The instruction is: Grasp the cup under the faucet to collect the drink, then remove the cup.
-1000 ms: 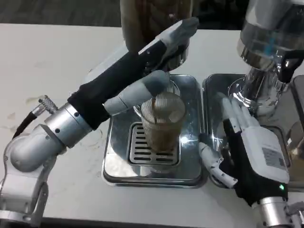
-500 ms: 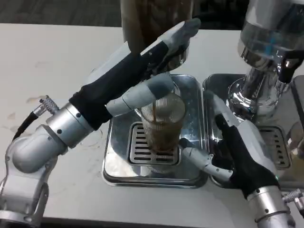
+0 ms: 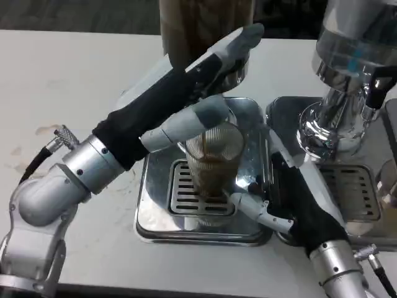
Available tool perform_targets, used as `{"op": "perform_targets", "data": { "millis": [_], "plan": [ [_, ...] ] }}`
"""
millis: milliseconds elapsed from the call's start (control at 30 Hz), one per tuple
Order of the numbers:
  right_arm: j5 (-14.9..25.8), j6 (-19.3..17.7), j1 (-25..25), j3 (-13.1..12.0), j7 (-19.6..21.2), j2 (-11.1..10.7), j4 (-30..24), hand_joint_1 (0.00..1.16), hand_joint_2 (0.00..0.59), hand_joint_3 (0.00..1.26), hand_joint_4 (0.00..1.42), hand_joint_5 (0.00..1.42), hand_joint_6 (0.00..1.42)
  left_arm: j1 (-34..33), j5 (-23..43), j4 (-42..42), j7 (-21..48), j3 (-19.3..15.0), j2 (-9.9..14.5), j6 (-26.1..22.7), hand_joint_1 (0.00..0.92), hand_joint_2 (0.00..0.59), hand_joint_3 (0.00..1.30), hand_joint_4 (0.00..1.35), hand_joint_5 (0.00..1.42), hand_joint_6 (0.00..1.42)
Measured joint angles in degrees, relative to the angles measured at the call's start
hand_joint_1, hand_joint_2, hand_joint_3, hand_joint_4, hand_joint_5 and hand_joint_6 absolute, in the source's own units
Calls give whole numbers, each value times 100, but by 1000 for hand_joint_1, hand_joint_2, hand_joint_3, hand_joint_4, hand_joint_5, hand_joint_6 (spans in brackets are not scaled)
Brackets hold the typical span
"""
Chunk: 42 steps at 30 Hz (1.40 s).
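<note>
The cup [image 3: 213,166] is flanked by the open right hand [image 3: 291,192]; the faucet [image 3: 228,68] above is pressed by the left hand [image 3: 205,81].

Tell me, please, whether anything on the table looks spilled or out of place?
Faint brownish stains mark the white table at the left edge, like dried drips. The cup stands upright on the drip tray; no fresh spill shows.

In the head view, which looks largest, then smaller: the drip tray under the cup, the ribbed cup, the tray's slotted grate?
1. drip tray
2. ribbed cup
3. slotted grate, partly hidden by the cup, so this last place is unsure.
</note>
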State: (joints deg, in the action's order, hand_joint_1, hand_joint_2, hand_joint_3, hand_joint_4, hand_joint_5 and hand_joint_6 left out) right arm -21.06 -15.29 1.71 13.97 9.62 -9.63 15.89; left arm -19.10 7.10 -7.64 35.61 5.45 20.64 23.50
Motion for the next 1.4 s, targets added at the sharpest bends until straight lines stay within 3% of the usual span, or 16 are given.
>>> {"op": "perform_targets", "data": {
  "millis": [233, 633, 1400],
  "plan": [
    [12, -130, 256, 3, -69, 17, 423, 573, 231, 0, 0, 0, 0, -15, -16, -12, -6, 1, 1, 0, 0, 32, 0, 0, 0, 0],
    [28, -207, 325, 34, -302, 124, 490, 656, 210, 0, 0, 0, 0, -13, -11, -11, -23, 2, 2, 0, 0, 31, 0, 0, 0, 0],
    [278, -95, 711, -134, -347, 462, 957, 654, 196, 0, 0, 0, 0, -13, -2, -2, -24, 2, 16, -57, 0, 32, 0, 0, 0, 0]
  ]
}}
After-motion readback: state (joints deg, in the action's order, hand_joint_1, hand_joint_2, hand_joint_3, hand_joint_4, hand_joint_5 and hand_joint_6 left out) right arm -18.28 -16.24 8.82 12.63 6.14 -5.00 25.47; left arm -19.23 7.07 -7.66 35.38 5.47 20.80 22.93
